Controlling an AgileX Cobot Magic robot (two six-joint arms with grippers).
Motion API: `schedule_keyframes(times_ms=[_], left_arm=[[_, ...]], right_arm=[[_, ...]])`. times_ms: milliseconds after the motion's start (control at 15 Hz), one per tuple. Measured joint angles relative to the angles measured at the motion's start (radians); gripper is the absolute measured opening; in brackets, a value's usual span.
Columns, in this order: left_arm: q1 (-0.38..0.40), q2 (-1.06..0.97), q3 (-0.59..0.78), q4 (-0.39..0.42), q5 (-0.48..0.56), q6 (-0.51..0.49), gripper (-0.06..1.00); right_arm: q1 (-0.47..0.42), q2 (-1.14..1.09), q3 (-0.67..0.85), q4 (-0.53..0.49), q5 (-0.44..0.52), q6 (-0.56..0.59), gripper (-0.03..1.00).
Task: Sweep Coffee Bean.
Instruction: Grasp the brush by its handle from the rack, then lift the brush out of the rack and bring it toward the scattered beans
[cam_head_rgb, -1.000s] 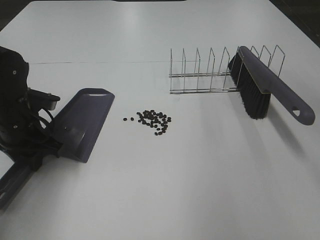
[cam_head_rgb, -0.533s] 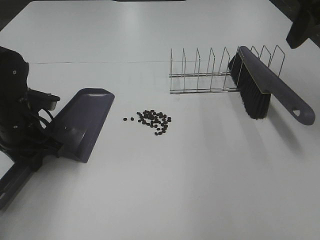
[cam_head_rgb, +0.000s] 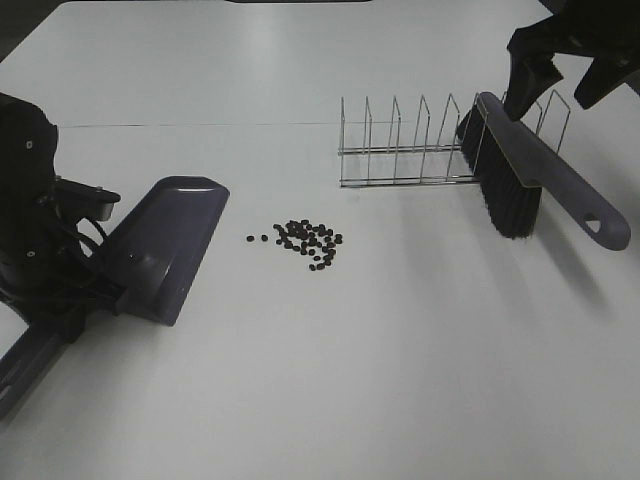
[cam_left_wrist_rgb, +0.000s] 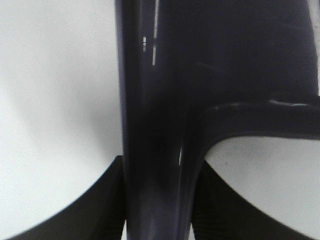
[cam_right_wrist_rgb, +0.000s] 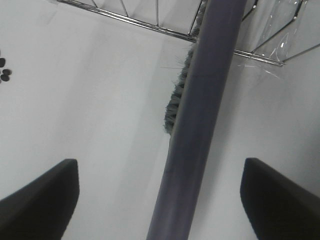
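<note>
High view: the coffee beans (cam_head_rgb: 306, 241) lie in a loose cluster on the white table (cam_head_rgb: 330, 390), near the middle, just right of the purple dustpan (cam_head_rgb: 170, 240) and not touching it. The left gripper (cam_head_rgb: 85, 298) holds the dustpan handle. At far right a brush (cam_head_rgb: 530, 175) rests against a wire rack (cam_head_rgb: 410, 150); the right gripper (cam_head_rgb: 562, 78) hangs above it, jaws spread

Left wrist view: both fingers (cam_left_wrist_rgb: 95, 205) pinch the dustpan handle

Right wrist view: the fingers stand wide apart, the brush handle between them, untouched
</note>
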Motion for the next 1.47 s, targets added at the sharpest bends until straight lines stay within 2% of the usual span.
schedule_keyframes(times_ms=[67, 333, 467, 600, 733, 800, 1200, 1400, 1467], left_arm=[[0.000, 0.000, 0.000, 0.000, 0.000, 0.000, 0.33], [0.000, 0.000, 0.000, -0.002, 0.001, 0.000, 0.33], [0.000, 0.000, 0.000, -0.004, 0.001, 0.000, 0.33], [0.000, 0.000, 0.000, -0.004, 0.002, 0.000, 0.33], [0.000, 0.000, 0.000, -0.004, 0.002, 0.000, 0.33], [0.000, 0.000, 0.000, -0.004, 0.003, 0.000, 0.33], [0.000, 0.000, 0.000, 0.008, 0.003, 0.001, 0.33], [0.000, 0.000, -0.022, 0.023, 0.016, 0.004, 0.33], [0.000, 0.000, -0.036, 0.027, 0.017, 0.004, 0.33]], right_arm=[[0.000, 0.038, -0.012, 0.000, -0.018, 0.000, 0.76], [0.000, 0.183, -0.014, 0.000, -0.187, 0.001, 0.76], [0.000, 0.222, -0.014, 0.000, -0.232, 0.011, 0.73], [0.000, 0.237, -0.014, 0.000, -0.242, 0.025, 0.66], [0.000, 0.249, -0.015, -0.012, -0.255, 0.058, 0.42], [-0.002, 0.249, -0.015, -0.045, -0.259, 0.103, 0.34], [-0.007, 0.232, -0.015, -0.102, -0.237, 0.182, 0.31], [-0.005, 0.142, -0.015, -0.127, -0.207, 0.216, 0.31], [-0.005, 0.094, -0.015, -0.137, -0.171, 0.232, 0.31]])
